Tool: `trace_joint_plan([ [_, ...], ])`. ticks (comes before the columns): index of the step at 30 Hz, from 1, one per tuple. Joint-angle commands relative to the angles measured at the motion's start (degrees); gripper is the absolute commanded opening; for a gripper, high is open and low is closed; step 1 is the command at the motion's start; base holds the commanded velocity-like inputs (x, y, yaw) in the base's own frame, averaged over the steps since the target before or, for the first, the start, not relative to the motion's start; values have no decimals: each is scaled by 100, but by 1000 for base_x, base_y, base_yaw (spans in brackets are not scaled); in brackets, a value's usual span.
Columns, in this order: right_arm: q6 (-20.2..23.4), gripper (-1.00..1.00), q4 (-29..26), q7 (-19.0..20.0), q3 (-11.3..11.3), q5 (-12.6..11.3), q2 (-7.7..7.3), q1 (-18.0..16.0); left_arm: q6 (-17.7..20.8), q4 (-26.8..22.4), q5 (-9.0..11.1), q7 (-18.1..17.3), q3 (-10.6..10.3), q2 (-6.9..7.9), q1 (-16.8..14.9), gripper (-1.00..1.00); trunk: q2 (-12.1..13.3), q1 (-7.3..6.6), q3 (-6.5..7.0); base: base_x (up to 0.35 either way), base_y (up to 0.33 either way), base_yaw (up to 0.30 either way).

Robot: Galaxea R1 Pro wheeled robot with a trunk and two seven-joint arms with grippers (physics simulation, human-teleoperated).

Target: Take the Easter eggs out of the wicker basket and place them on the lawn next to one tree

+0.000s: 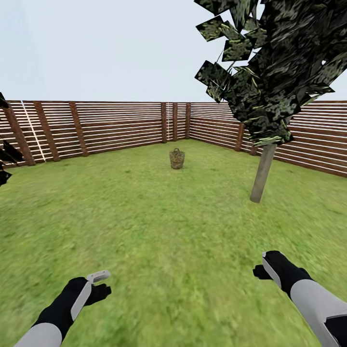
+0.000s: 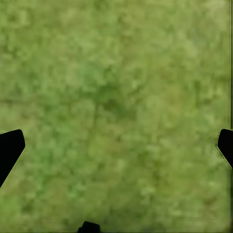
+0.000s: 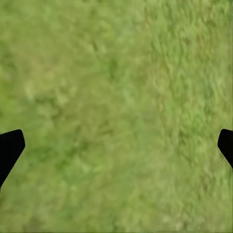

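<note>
A slatted brown fence [image 1: 120, 125] rings mottled green grass [image 1: 168, 231] under pale, hazy sky [image 1: 96, 48].

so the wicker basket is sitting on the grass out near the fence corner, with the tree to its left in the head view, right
Not quite. In the head view the tree stands to the right of the wicker basket, not its left. The rest holds: the basket sits on the lawn out near the fence corner.
</note>
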Motion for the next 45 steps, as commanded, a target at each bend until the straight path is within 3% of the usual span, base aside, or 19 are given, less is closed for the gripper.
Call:
trace_joint_plan([
  [1, 25, 100, -10, -38, 39, -61, -5, -2, 26, 16, 60, 43, 4, -30, -2, 100, -3, 3, -6, 340, -108, 0],
  [41, 33, 100, 113, 4, 41, -89, 12, -2, 26, 51, 51, 34, 21, -82, -2, 100, -3, 3, -6, 340, -10, 0],
  [45, 77, 100, 170, 441, 41, -68, -28, -2, 50, 62, 53, 28, 21, -68, -2, 100, -3, 3, -6, 340, 0, 0],
])
